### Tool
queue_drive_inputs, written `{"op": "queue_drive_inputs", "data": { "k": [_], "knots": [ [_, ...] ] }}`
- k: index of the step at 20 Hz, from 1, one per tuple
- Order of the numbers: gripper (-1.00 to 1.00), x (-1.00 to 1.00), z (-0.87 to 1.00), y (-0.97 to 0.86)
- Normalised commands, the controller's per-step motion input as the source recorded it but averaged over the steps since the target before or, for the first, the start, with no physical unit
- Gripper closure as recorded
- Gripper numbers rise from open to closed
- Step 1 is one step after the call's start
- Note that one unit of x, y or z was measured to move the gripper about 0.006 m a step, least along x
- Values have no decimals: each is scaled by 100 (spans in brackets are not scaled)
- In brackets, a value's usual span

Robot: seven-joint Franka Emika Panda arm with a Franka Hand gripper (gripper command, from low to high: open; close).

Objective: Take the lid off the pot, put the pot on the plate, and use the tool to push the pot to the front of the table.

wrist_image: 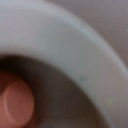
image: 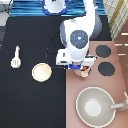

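Note:
The gripper [image: 80,65] hangs low over the pinkish-tan pot [image: 86,71], which stands on the stove panel's left edge and shows only partly under the hand. I cannot pick out the lid there. The wrist view is filled by a pale curved rim [wrist_image: 75,55] with a pinkish round shape [wrist_image: 17,102] inside it; I cannot tell whether that is the lid's knob. The cream plate [image: 41,72] lies bare on the black table [image: 30,105], left of the hand. The white spatula [image: 16,57] lies further left.
The pinkish-brown stove panel [image: 120,85] fills the exterior view's right side, with black burners [image: 103,51] to the right of the pot. A large grey-beige pan [image: 96,106] with a handle sits at the bottom right. A cable runs along the arm.

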Motion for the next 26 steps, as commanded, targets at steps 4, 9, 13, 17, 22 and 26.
{"op": "queue_drive_inputs", "data": {
  "k": [4,9,13,17,22,26],
  "knots": [
    [100,-24,-15,0],
    [100,-28,-12,0],
    [100,-31,-9,0],
    [100,-33,-9,0],
    [100,-34,33,-2],
    [100,-64,94,-32]
  ]
}}
